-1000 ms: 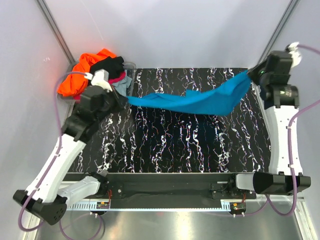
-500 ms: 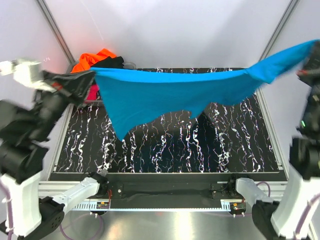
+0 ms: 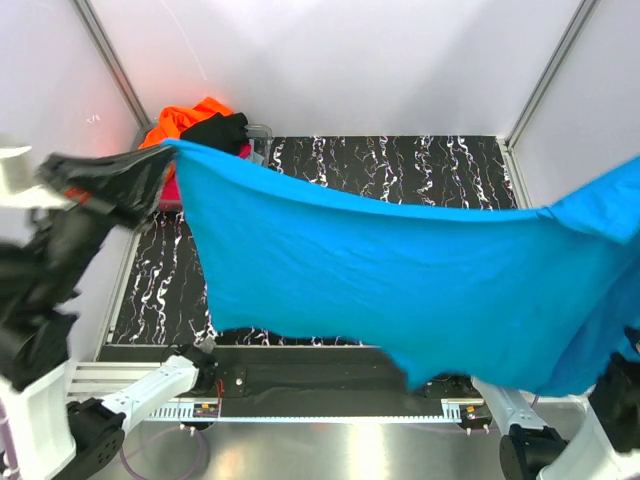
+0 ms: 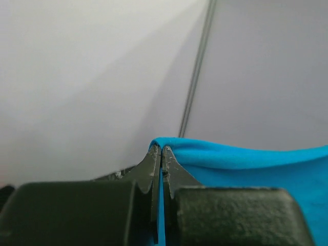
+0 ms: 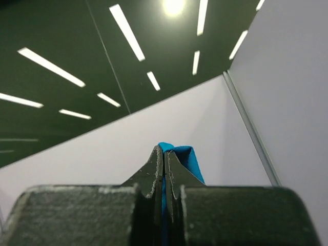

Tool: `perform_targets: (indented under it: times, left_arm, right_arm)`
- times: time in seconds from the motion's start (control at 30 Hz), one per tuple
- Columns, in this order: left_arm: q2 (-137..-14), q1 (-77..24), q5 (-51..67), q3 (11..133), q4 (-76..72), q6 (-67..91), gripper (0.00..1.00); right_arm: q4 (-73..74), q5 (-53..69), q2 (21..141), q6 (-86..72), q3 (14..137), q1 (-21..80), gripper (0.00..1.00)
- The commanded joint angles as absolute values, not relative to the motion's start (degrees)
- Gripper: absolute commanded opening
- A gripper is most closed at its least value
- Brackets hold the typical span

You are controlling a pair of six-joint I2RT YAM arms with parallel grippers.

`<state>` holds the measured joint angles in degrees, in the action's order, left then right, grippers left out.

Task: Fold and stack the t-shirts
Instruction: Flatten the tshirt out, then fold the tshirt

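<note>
The turquoise-blue t-shirt (image 3: 400, 270) hangs spread wide in the air high above the table, stretched between both arms and covering about a third of the top view. My left gripper (image 3: 165, 155) is shut on its upper left corner; the left wrist view shows the cloth (image 4: 246, 164) pinched between the jaws of that gripper (image 4: 162, 149). My right gripper is out of the top view at the right edge; in the right wrist view it (image 5: 164, 149) is shut on a blue fold (image 5: 187, 160). Orange (image 3: 185, 118), black (image 3: 215, 130) and pink shirts lie piled at the back left.
The pile sits in a clear bin (image 3: 262, 132) at the table's far left corner. The black marbled table (image 3: 400, 165) shows behind and under the hanging shirt. White walls with metal posts (image 3: 105, 60) enclose the cell.
Both arms have risen and swung toward the camera, lifting the blue shirt higher above the table. It has opened from a bunched strip into a wide hanging sheet.
</note>
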<state>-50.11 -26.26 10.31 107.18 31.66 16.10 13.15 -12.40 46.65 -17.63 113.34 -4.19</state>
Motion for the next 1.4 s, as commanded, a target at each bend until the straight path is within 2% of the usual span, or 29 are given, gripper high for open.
perform_targets:
  times: [0.0,0.1,0.23,0.43,0.5,0.6,0.77,0.87,1.13,1.37]
  left_arm:
    - [-56.3,-26.5,0.9,100.7,31.3,15.6,0.00]
    - [-58.5,-26.2,-5.1,93.9,30.4,14.7,0.00]
    - [-63.4,-24.5,-5.5,82.9,24.0,12.1,0.00]
    - [-80.4,-20.3,-4.0,75.9,8.7,10.1,0.00]
    - [-90.2,-19.4,-3.8,77.2,4.7,9.5,0.00]
    - [-102.9,-17.9,-1.9,83.0,2.9,10.3,0.00]
    - [-114.8,-15.5,1.3,93.2,3.3,12.3,0.00]
    - [-119.0,-14.2,2.5,96.9,4.0,13.1,0.00]
    - [-123.5,-11.9,5.0,102.6,4.4,12.0,0.00]
    - [-124.3,-10.3,4.5,104.9,7.9,13.3,0.00]
  right_arm:
    - [13.4,-12.6,53.0,-14.5,106.0,-4.4,0.00]
    - [10.8,-12.5,54.8,-14.3,97.8,-4.4,0.00]
    - [6.2,-13.4,58.5,-13.2,89.1,-4.4,0.00]
    - [-8.1,-12.0,70.6,-10.7,76.3,-4.4,0.00]
    - [-12.9,-11.3,77.1,-11.0,73.3,-4.4,0.00]
    - [-15.6,-10.9,87.4,-11.0,75.2,-4.5,0.00]
    - [-15.5,-6.8,100.3,-10.0,80.8,-4.5,0.00]
    - [-15.6,-6.8,103.4,-10.7,81.3,-4.5,0.00]
    - [-11.1,-8.3,104.6,-11.6,82.4,-4.5,0.00]
    - [-2.3,-8.1,95.8,-16.0,78.9,-4.5,0.00]
